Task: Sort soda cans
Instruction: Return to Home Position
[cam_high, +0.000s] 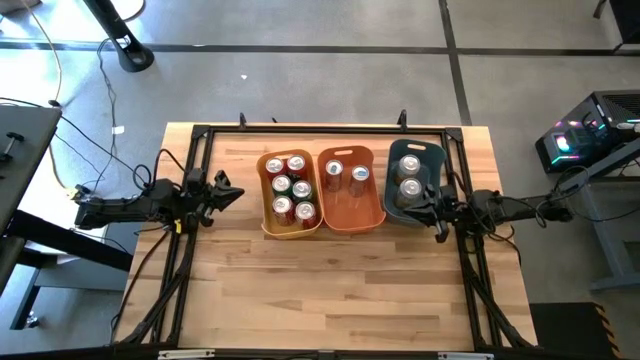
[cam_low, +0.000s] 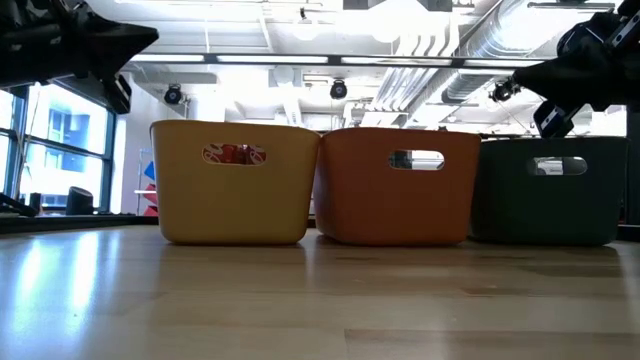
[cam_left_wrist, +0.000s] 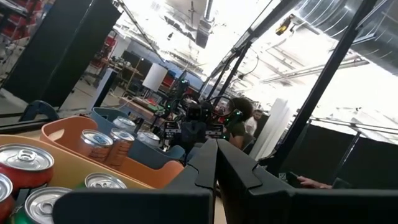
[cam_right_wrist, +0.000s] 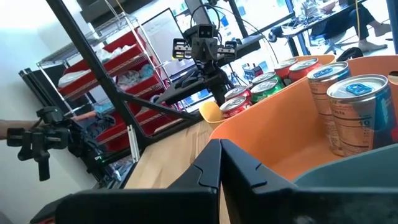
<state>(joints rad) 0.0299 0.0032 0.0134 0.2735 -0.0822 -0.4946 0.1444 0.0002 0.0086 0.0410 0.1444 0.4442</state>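
Three bins stand in a row at the table's far middle. The yellow bin (cam_high: 268, 205) holds several red and green soda cans (cam_high: 290, 190). Two silver-topped cans (cam_high: 346, 175) stand in the orange bin (cam_high: 350, 218), and two more cans (cam_high: 410, 178) in the teal bin (cam_high: 432, 160). My left gripper (cam_high: 238, 193) hovers shut to the left of the yellow bin, its joined fingers (cam_left_wrist: 216, 155) pointing over the bins. My right gripper (cam_high: 412, 207) is shut too and hangs above the teal bin's near right corner (cam_low: 520, 80), clear of its rim.
Bare wooden tabletop (cam_high: 330, 290) stretches from the bins to the near edge. A black frame (cam_high: 320, 130) runs along the table's far edge and sides. A person (cam_left_wrist: 239, 118) sits in the room beyond the table.
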